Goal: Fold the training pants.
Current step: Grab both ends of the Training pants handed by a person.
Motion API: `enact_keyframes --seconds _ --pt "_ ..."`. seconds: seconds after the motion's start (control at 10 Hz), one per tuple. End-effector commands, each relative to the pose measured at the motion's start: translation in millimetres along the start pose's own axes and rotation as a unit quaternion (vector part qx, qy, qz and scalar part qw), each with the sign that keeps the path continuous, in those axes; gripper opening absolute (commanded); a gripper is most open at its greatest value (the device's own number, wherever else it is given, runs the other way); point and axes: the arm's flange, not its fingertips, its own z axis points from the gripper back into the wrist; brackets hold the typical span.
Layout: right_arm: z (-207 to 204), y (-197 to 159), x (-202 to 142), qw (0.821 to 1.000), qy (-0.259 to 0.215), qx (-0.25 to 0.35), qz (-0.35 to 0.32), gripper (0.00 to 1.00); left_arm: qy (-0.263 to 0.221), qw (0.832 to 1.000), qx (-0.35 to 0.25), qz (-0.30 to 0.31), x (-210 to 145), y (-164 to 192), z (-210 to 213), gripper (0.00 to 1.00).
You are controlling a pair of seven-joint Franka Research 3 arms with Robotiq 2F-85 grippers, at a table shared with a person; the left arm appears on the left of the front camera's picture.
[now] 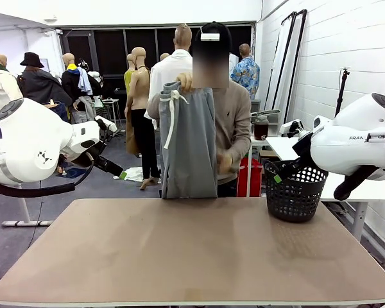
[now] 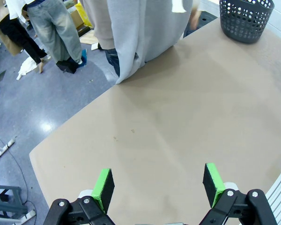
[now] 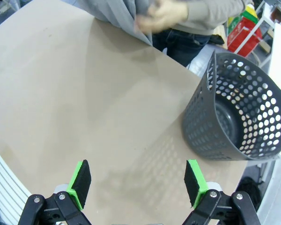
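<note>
The training pants (image 1: pixel 189 144) hang upright at the far edge of the table (image 1: pixel 179 269), carried by the person and not yet laid down. The upper hand (image 1: pixel 185 81) grips the waistband, and the lower hand (image 1: pixel 226 160) moves beside the right side further down. The white drawstring (image 1: pixel 173 112) dangles down the front. The leg ends reach the far edge, but we cannot tell whether they rest on it.

The left gripper (image 2: pixel 157 185) hangs near the far left corner, facing across the table top. Its fingers stand wide apart with nothing between them. The right gripper (image 3: pixel 138 183) hangs near the far right corner, just beside the black basket (image 3: pixel 234 117). Its fingers are equally wide apart and empty.

We judge that the step in hand is the handing-over or laying-out of the garment, and that no fold has begun. The next move calls for the pants to lie flat on the table with the legs straight. Each gripper must then come down on an edge of the fabric and pinch one layer cleanly. We flag the loose drawstring as a likely snag, and the basket as an obstruction to the right arm's reach.
</note>
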Motion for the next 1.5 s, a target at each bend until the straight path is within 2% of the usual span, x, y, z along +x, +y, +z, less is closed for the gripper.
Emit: enact_keyframes --seconds 0.0,1.4 --pt "-0.3 0.3 -0.1 1.0 0.0 0.003 0.0 1.0 -0.002 1.0 -0.003 0.0 0.1 0.0 0.1 1.0" --pt "-0.3 0.3 -0.1 1.0 0.0 0.003 0.0 1.0 -0.002 1.0 -0.003 0.0 0.1 0.0 0.1 1.0"
